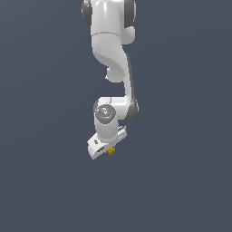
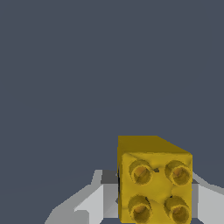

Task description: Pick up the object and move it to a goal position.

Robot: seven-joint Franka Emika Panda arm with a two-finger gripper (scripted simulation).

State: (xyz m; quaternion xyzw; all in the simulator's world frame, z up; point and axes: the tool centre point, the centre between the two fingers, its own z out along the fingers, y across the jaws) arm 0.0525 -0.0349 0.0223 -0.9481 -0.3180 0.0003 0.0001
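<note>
Yellow cube [image 2: 154, 183] in end effector [image 1: 110, 151] | wrist view: 4 round studs

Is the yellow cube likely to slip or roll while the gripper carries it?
The cube has flat faces and sharp edges, so it probably will not roll. It looks rigid and is tiny beside the gripper, so likely light. Its surface looks smooth, so it might slip if the grip loosens.
</note>
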